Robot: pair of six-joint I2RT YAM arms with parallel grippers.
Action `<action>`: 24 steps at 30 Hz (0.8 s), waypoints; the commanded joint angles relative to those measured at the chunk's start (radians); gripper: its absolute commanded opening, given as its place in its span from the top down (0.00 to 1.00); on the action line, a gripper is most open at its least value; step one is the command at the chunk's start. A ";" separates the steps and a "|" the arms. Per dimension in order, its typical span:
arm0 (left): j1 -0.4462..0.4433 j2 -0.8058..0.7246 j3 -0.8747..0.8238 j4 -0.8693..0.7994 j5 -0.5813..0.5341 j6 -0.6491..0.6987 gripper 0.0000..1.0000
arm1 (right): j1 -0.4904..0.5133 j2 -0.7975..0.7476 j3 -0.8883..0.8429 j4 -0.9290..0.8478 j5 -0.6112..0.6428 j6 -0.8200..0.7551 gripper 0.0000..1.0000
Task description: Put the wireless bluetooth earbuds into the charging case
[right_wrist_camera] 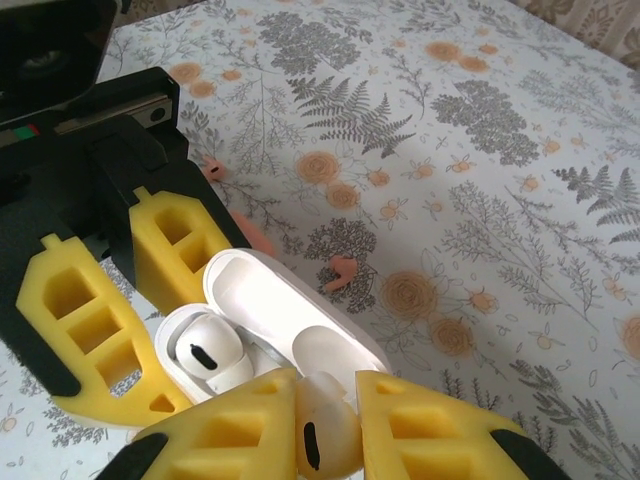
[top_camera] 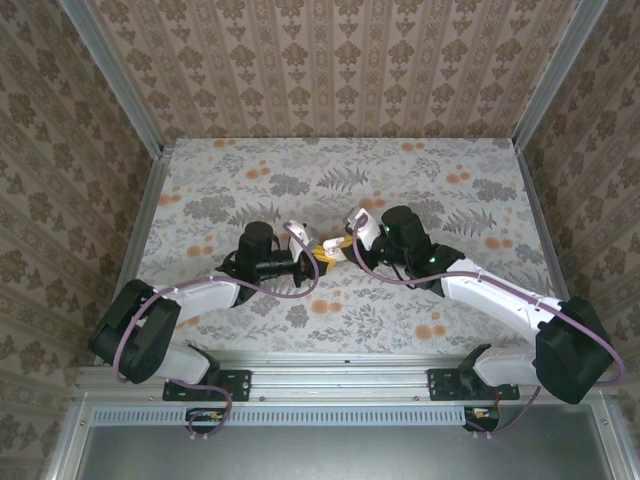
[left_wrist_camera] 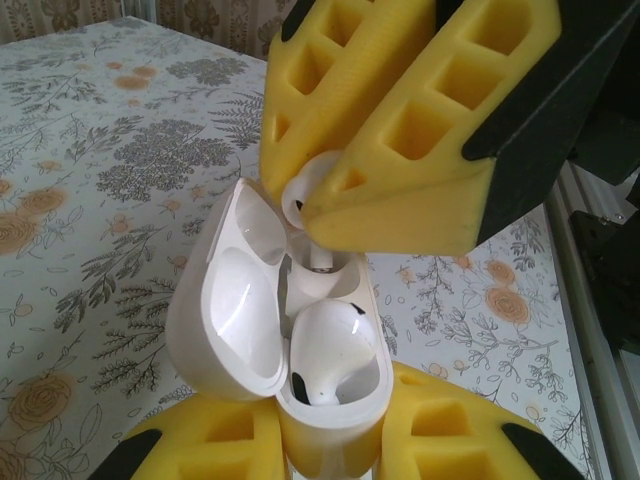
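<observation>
LEFT: my left gripper [left_wrist_camera: 335,440] clamped on the open white charging case [left_wrist_camera: 230,320] | CASE: first earbud [left_wrist_camera: 335,350] seated in one socket | RIGHT: my right gripper [right_wrist_camera: 328,440] pinching the second earbud [left_wrist_camera: 303,192], directly over the other socket

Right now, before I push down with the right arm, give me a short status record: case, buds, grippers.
case: white charging case, lid open, off the table
left gripper: shut on the case body
near slot: seated earbud, white
far slot: not yet filled
right gripper: shut on the held earbud, white
held earbud position: just over the far slot, stem pointing in
table: coral-pink bud lying loose beyond the case
</observation>
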 commanded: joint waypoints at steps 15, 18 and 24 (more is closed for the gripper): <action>0.008 -0.042 0.032 0.032 0.027 -0.006 0.84 | 0.023 0.002 0.073 -0.072 -0.029 -0.034 0.74; 0.008 -0.042 0.032 0.031 0.029 -0.007 0.84 | 0.023 0.001 0.080 -0.067 -0.047 -0.018 0.71; 0.009 -0.043 0.032 0.030 0.026 -0.006 0.84 | 0.022 -0.016 0.078 -0.049 -0.050 0.000 0.66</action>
